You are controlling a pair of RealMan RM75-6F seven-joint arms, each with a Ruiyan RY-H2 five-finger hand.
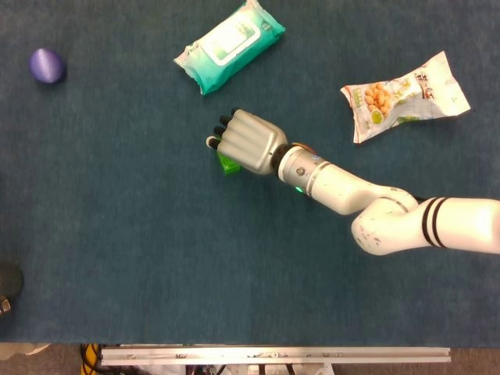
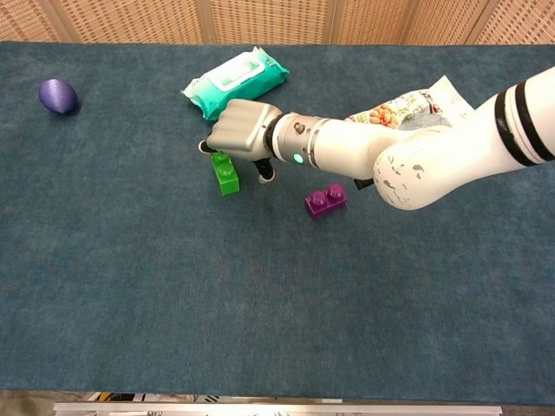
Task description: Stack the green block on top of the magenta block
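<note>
Right now the right hand sits over the far end of the green block, fingers curled down around it; whether they actually clamp the block cannot be told, since the hand's back hides the contact in both views. That block lies on the blue table, its near end sticking out below the hand. Just to the right, apart from both, rests the magenta block. Farther back are a wipes pack, a snack bag and a purple ball.
</note>
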